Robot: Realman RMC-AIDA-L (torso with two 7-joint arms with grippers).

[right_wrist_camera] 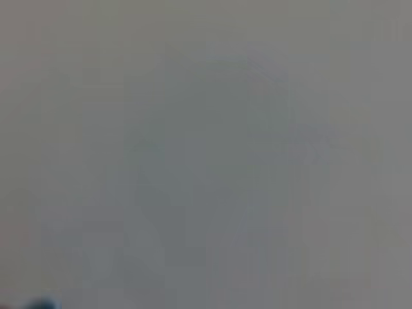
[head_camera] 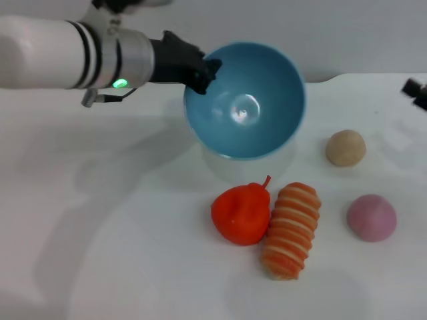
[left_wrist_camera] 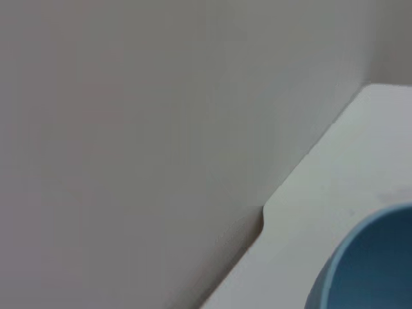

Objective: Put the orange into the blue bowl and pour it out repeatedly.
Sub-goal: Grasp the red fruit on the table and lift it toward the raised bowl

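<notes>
Head view | left gripper (head_camera: 203, 72) clamped on tilted blue bowl (head_camera: 253, 113) rim, bowl empty | orange (head_camera: 241, 215) on table beside striped loaf (head_camera: 291, 229) | level bowl slowly before reloading | right gripper (head_camera: 416, 91) moving, fingers unclear.

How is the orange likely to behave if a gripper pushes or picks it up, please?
The orange looks matte and lumpy, so it probably grips well and dents slightly. Its uneven shape suggests it would wobble rather than roll far. It touches the striped loaf, so a push would likely nudge that too.

striped loaf (head_camera: 291, 231): near centre, on white table (head_camera: 120, 253) | tan ball (head_camera: 345, 147): right, farther | pink ball (head_camera: 371, 217): right, nearer
</notes>
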